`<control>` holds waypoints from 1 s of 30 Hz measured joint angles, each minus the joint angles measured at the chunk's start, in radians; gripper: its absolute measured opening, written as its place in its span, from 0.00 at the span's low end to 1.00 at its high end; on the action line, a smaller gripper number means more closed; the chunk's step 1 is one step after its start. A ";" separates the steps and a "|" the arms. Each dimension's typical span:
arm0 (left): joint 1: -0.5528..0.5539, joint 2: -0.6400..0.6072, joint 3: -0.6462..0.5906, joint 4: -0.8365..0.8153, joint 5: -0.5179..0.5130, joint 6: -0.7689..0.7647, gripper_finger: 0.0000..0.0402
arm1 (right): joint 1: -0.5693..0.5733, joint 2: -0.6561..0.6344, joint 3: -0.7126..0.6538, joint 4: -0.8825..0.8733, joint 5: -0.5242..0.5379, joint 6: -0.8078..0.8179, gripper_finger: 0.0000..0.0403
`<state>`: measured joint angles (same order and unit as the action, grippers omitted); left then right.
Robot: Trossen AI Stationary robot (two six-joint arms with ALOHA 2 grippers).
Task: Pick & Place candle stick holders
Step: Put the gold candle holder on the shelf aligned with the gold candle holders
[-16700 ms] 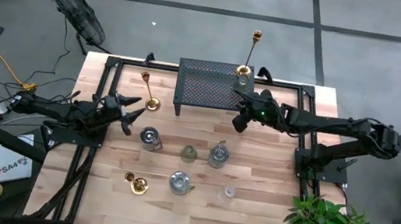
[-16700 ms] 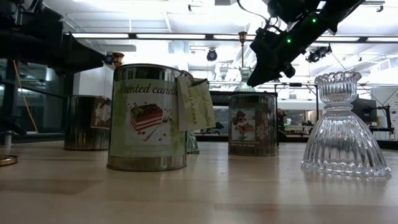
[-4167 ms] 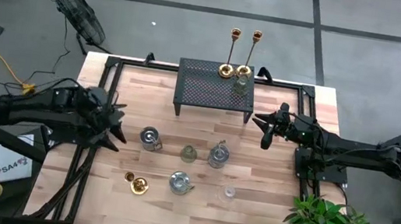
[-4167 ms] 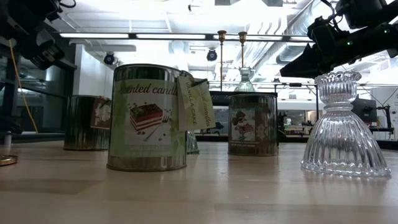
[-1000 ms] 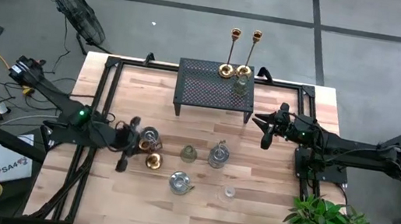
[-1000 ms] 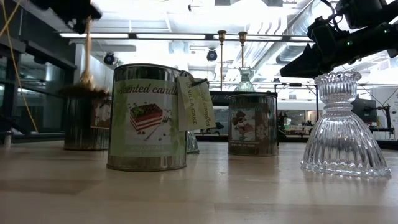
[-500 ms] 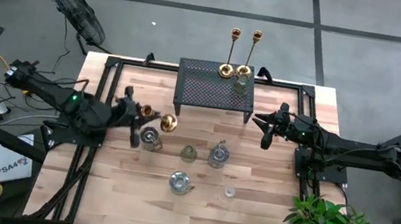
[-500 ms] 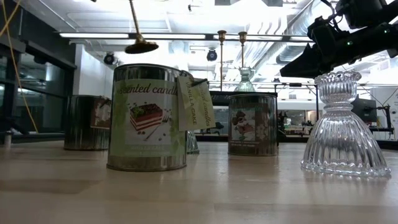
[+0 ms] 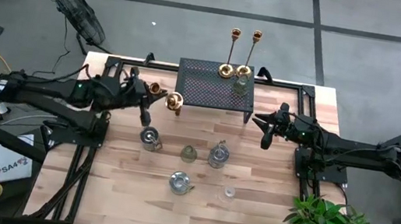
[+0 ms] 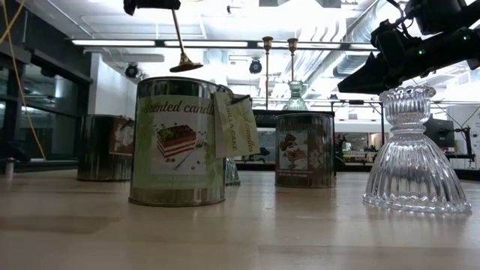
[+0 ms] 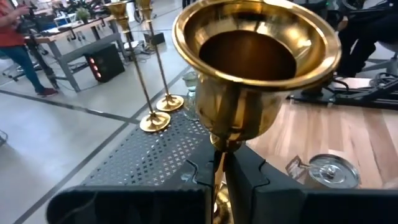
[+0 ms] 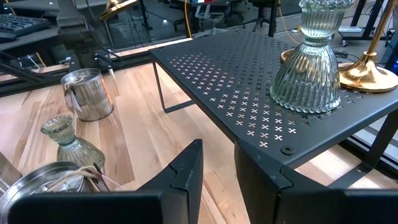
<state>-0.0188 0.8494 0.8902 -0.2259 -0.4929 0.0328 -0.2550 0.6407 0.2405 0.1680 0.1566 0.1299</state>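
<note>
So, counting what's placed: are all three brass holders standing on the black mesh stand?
No, two brass holders stand on the stand; the left pincer holds the third.

Workshop: concrete floor [image 9: 398, 45], exposed ceiling ducts [image 10: 330, 30].

Mesh stand [image 9: 214, 89] left half bare; gold holders [image 9: 226, 69] crowd right rear.

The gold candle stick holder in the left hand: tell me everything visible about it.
The tall polished gold candle stick holder has a flared cup, a thin stem and a round base. The left hand is shut on its stem, holding it tilted in the air, clear of the wooden table, near the left front corner of the black perforated metal stand. Nothing else touches it.
</note>
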 joint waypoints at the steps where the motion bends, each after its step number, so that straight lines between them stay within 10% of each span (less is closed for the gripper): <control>1: 0.021 0.000 0.000 0.003 0.018 0.010 0.02 | 0.000 0.000 0.000 0.000 0.000 0.000 0.21; 12: 0.276 0.033 0.068 0.008 0.329 0.065 0.02 | 0.000 0.000 0.000 0.000 0.000 0.000 0.21; 30: 0.626 0.456 0.409 -0.141 0.851 0.227 0.02 | 0.000 0.000 0.000 0.000 0.000 0.000 0.21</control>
<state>0.6073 1.3058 1.2996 -0.3673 0.3580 0.2595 -0.2554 0.6403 0.2405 0.1680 0.1566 0.1302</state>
